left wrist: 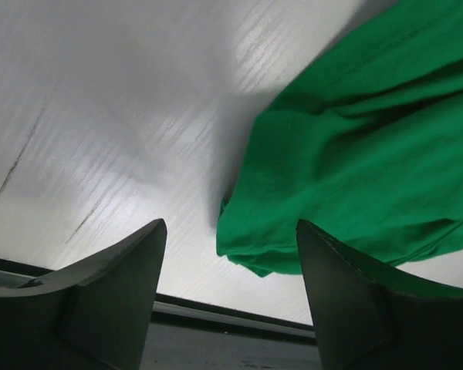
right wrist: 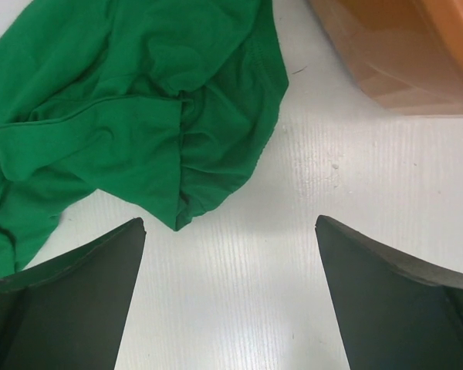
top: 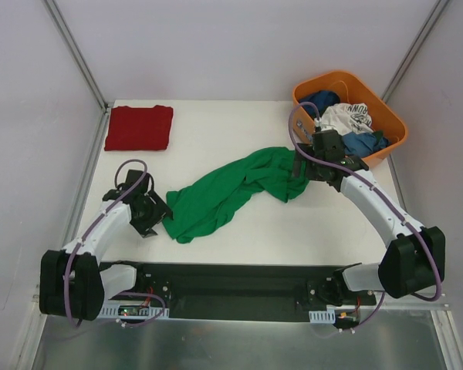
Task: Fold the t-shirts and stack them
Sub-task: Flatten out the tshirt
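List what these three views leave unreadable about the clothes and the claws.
Green shirt: bunched in every view, so collar and sleeves are folded out of sight; both wrist views crop it.
Red shirt: top view only, too small to count its folds.
Basket: the right arm covers part of its near wall in the top view; clothes inside overlap.
Left claw: left wrist view, one finger overlaps green cloth; contact unclear.
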Robot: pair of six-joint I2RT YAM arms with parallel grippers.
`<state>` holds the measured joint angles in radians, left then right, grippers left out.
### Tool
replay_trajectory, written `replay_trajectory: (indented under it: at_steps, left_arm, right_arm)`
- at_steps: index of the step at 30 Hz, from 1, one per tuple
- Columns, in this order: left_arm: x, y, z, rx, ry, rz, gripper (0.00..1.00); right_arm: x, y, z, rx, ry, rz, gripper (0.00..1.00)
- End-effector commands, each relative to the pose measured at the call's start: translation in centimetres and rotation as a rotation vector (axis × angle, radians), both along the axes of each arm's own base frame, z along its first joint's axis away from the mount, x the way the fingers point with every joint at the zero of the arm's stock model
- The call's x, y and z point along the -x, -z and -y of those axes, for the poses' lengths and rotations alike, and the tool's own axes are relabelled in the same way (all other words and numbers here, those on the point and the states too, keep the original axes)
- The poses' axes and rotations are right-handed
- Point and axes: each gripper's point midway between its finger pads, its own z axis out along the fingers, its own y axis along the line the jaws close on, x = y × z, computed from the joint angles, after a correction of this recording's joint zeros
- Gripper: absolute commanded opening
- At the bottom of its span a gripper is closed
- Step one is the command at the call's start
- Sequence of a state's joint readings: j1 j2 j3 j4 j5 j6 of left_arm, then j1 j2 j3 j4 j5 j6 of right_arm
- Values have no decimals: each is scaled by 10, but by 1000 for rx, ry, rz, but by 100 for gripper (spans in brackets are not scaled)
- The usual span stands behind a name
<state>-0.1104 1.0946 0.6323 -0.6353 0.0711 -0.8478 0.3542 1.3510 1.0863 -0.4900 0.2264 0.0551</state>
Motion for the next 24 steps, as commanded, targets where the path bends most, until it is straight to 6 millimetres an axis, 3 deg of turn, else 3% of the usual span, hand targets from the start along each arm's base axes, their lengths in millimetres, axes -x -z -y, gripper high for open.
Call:
replay_trajectory:
  at_steps: [1, 4, 7, 9, 11, 12, 13, 20, 23, 24]
  left_arm:
    - [-12, 6, 7, 29, -22, -41, 64]
    - [-20, 15, 8, 26, -7, -55, 57]
    - [-23, 24, 10, 30, 14, -89, 44]
    - [-24, 27, 11, 34, 22, -102, 27]
    - [-29, 24, 12, 35, 27, -85, 19]
    - [-32, 21, 13, 42, 30, -72, 6]
    - [-34, 18, 14, 46, 36, -64, 0]
    - [-45, -17, 16, 57, 77, 84, 0]
    - [-51, -46, -1, -33, 63, 182, 0]
    - [-57, -65, -2, -44, 66, 246, 0]
  right_arm:
    - [-10, -12, -21, -115, -58, 45, 97]
    - [-11, -9, -27, -137, -74, 30, 97]
    - [-12, -9, -26, -138, -72, 28, 97]
    - [-11, -10, -26, -136, -76, 28, 97]
    - [-10, -9, -27, -138, -80, 24, 97]
    - [-10, -9, -27, -137, -81, 21, 97]
    - [-10, -7, -27, -137, -79, 14, 97]
    - [-13, -4, -22, -117, -23, -19, 99]
    - [-16, -4, -19, -98, 20, -40, 97]
    - [-16, -3, -23, -98, 9, -44, 97]
